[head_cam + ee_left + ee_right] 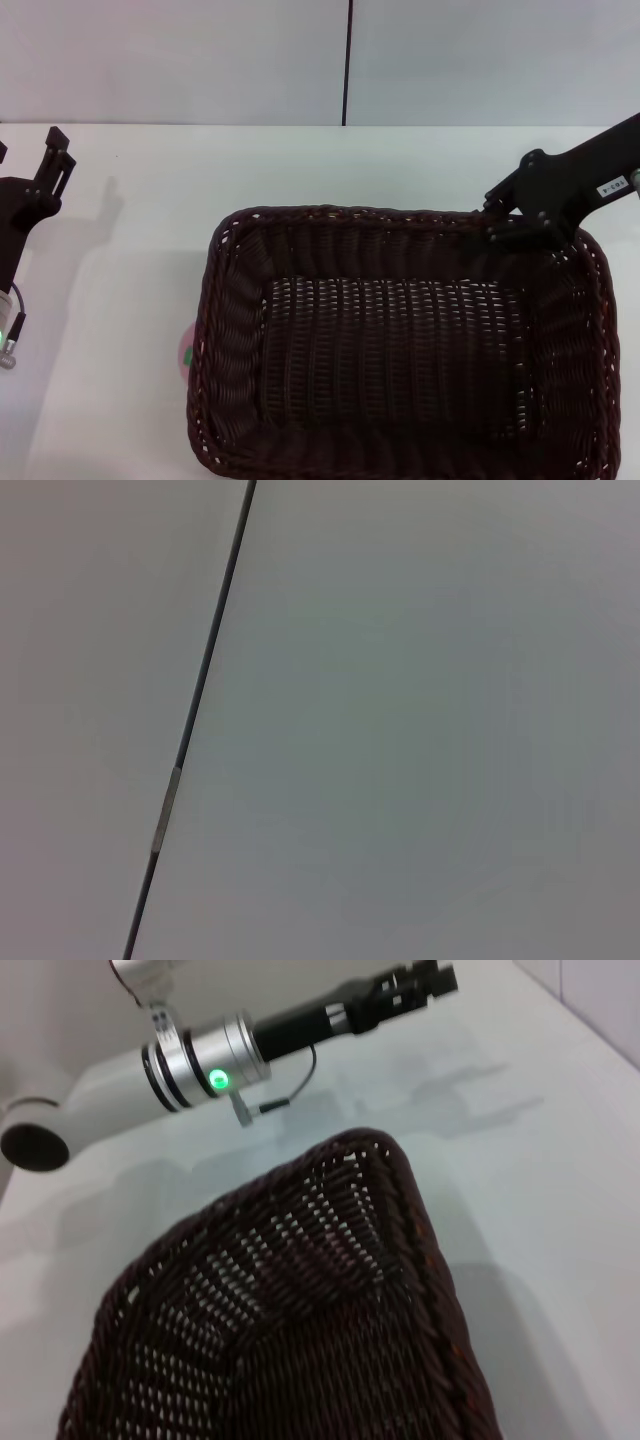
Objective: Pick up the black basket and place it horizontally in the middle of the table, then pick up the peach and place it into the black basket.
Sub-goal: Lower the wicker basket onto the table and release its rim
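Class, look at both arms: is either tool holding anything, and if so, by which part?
The right tool is at the far right rim of the black basket; an actual grip cannot be confirmed. The left tool, raised at the table's left, holds nothing.

Small white label on right arm [612, 187], chars too tiny, maybe digits.

Right gripper [510, 228] reaches in low from the right; left gripper [55, 150] raised at the left
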Available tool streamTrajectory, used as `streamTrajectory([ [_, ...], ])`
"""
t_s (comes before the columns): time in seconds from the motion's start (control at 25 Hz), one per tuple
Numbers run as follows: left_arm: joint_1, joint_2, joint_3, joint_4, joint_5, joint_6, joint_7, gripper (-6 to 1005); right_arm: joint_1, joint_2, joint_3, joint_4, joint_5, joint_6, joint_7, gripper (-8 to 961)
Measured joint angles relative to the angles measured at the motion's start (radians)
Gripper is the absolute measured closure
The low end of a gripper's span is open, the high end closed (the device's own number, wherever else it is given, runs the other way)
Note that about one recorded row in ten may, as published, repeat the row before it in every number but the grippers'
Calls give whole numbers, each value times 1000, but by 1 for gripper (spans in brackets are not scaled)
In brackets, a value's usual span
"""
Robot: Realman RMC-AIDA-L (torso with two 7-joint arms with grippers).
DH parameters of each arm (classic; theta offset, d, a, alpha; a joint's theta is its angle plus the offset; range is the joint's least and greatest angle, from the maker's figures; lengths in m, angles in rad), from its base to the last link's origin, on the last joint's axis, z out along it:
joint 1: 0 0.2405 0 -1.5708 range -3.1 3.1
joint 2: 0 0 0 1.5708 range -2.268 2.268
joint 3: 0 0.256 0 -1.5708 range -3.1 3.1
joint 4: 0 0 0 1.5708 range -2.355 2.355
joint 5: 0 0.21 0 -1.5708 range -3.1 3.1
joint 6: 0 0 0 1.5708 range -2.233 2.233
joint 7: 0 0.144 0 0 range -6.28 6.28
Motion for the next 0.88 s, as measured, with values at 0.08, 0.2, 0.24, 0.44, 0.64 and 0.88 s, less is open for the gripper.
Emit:
streamTrajectory([
  [0.08, 0, 0, 0, 0, 0, 0, 0, 283, -1, 0, 0, 1, -11, 8, 0, 768],
  [0.2, 0, 0, 0, 0, 0, 0, 0, 284, -5, 0, 0, 2, -15, 29, -3, 769],
  [0.24, 0, 0, 0, 0, 0, 0, 0, 285, -6, 0, 0, 2, -15, 35, -6, 769],
  [0.44, 0, -1, 0, -9, 0, 0, 0, 287, -6, 4, 1, 3, -11, 61, -19, 769],
  [0.64, 0, 0, 0, -12, 0, 0, 0, 290, 5, 9, 1, 7, -16, 69, -12, 749],
  [0.88, 0, -1, 0, -12, 0, 0, 0, 293, 11, 13, 3, 12, -14, 98, -5, 724],
])
